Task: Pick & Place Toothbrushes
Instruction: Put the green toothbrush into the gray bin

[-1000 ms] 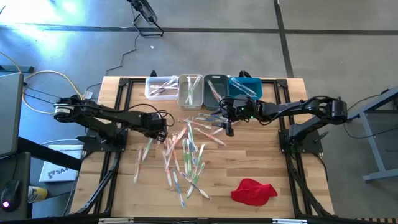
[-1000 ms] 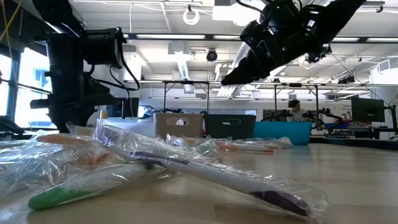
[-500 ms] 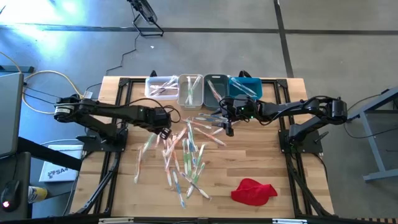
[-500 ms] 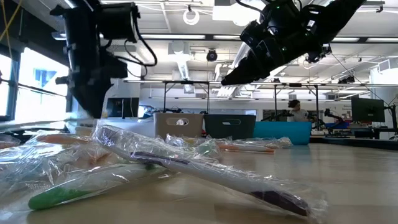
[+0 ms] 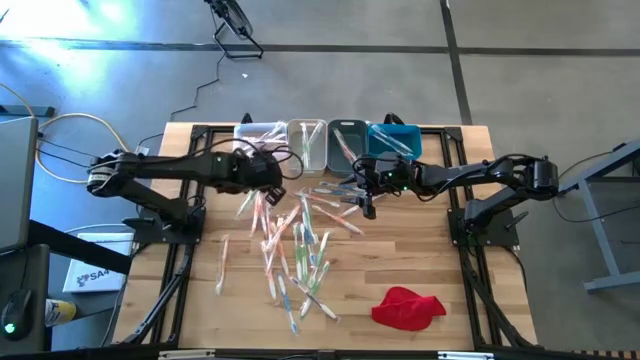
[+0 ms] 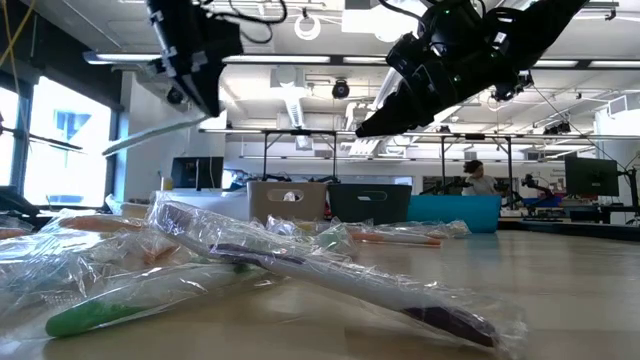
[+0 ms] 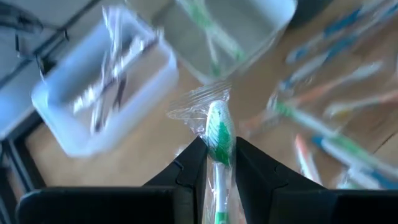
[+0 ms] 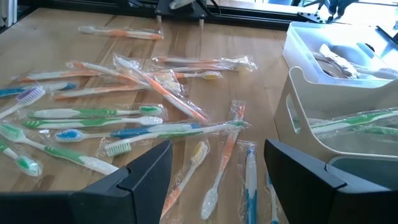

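Green toothbrush [image 7: 218, 134] between left fingers [image 7: 189, 163]

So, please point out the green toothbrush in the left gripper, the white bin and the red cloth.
green toothbrush [image 7: 219, 134]: left wrist view, on its head.
white bin [image 7: 152, 73]: left wrist view, on its wall.
red cloth [image 5: 406, 306]: high view, on its middle.

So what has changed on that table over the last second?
The left gripper, shut on a green toothbrush, has lifted it from the pile and swung toward the bins. The right gripper stayed open above the pile; the red cloth hasn't moved.
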Robot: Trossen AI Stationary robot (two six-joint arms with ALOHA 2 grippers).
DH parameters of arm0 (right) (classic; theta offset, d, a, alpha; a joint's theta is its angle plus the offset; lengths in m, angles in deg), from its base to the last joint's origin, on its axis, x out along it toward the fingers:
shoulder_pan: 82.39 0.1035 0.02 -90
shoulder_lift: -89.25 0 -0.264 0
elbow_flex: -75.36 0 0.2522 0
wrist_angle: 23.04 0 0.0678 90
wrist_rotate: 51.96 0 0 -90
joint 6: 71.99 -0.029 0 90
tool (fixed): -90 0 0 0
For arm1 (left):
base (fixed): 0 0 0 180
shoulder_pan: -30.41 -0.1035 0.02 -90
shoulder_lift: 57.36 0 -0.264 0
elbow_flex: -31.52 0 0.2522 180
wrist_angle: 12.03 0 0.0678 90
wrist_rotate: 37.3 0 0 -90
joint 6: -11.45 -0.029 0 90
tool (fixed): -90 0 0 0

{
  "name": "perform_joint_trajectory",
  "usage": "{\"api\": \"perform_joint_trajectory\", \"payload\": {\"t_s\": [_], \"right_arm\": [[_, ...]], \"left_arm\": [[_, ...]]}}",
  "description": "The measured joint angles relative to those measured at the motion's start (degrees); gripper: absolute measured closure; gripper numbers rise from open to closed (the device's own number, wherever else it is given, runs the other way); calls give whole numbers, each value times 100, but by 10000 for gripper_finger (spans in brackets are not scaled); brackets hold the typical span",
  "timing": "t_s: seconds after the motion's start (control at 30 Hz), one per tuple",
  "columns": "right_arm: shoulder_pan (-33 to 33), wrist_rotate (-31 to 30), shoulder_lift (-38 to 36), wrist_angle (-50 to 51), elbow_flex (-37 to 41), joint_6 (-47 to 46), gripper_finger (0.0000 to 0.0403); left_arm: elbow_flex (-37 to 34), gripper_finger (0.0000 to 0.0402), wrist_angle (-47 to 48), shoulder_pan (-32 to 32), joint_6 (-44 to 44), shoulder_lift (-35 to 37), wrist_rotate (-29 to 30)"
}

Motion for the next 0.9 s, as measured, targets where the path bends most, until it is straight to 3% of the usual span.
{"api": "perform_joint_trajectory", "payload": {"t_s": [0.17,0.47,0.9], "right_arm": [[0,0,0,0,0,0,156],[-1,0,0,0,0,0,156],[-2,0,0,-2,0,2,156]], "left_arm": [[199,334,-578,-438,-753,4,-31],[199,334,-2316,-1642,-1985,4,-1423],[203,334,-3976,-2619,-2317,-510,-2338]]}}
